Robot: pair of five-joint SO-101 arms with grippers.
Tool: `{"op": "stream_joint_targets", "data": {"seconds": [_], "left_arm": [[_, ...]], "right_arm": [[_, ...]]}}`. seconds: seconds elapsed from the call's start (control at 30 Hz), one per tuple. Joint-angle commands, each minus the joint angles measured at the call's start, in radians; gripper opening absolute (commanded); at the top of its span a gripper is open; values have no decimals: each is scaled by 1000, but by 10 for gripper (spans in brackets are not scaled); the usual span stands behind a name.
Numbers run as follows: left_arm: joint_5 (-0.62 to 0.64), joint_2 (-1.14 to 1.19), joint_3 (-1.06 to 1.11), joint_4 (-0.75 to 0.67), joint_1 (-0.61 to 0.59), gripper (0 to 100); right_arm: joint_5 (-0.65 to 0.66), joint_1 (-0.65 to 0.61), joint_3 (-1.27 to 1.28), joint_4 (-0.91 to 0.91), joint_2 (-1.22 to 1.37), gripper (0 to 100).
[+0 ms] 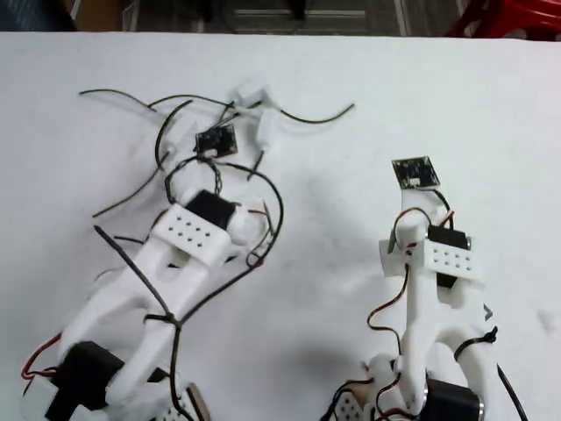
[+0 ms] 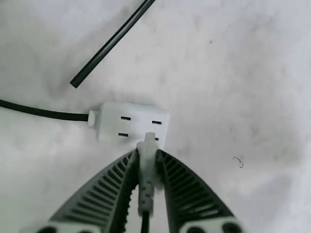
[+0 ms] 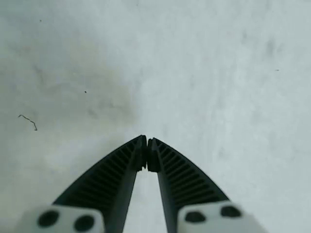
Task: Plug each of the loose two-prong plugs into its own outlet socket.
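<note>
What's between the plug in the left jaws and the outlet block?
Nothing visible. The left jaws are shut on the plug, and its tip meets the outlet block at a socket on the side facing the jaws. The loose black cable lies beyond the block, off the path.

Outlet socket — smooth plastic; table — matt.

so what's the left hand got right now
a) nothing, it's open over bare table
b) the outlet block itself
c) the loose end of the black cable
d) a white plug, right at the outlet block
d: in the left wrist view the left hand is shut on a white plug, whose front end sits at a socket of the white outlet block.
</note>
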Motion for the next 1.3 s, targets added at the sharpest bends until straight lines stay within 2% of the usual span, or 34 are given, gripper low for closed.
{"op": "stream_joint_targets", "data": {"seconds": [0.0, 0.27, 0.5, 0.8, 0.97, 1.17, 1.27], "left_arm": [[8, 1, 15, -37, 42, 24], [8, 76, 0, -38, 58, 24], [2, 206, -170, 94, 53, 24], [-9, 71, -184, 124, 53, 24], [-114, -7, -183, 117, 53, 24], [-112, 137, -215, 98, -10, 24], [-118, 246, -292, 135, -22, 24]], "right_arm": [[-9, 13, -5, -15, -4, 19], [-9, 15, -8, -13, -12, 20], [-9, 15, -8, -13, -12, 21], [-9, 13, -9, -15, -12, 21], [-9, 8, -9, -15, -5, 21], [-9, 8, -6, -41, -4, 21], [-9, 8, -6, -41, -4, 21]]}}
